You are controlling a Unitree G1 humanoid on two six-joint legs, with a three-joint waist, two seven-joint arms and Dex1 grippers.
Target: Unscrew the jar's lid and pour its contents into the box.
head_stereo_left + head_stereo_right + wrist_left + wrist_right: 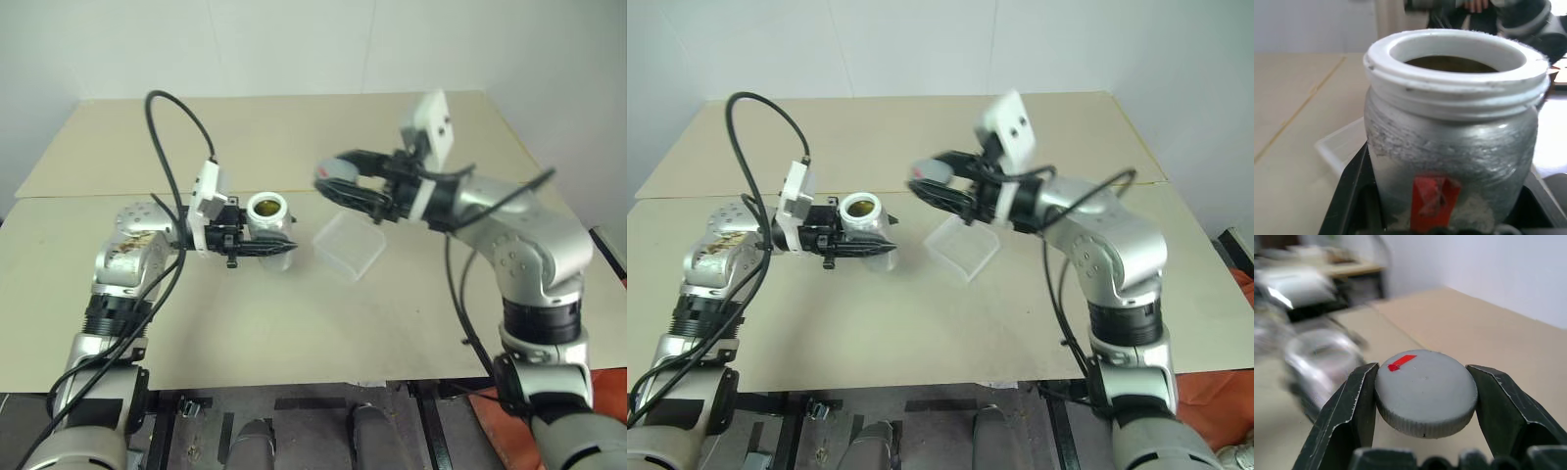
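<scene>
We see the jar [267, 217] upright and uncapped in the left gripper [263, 248], whose black fingers are clamped on its lower body above the tan table [294, 323]. Its base is cut off in the left wrist view, and the dim brownish interior does not let us make out the contents. The body is brushed silver with a red strip [1434, 201] on its side; the threaded neck and thick round rim are white. At about two o'clock from the jar, the right gripper [338, 186] pinches the lid [1425, 392], a matte grey disc with a ribbed edge and a small red mark [1401, 362] on top, held off the table. The box [350, 244], clear plastic with rounded corners, sits on the table below that gripper, its far edge hidden behind the fingers.
</scene>
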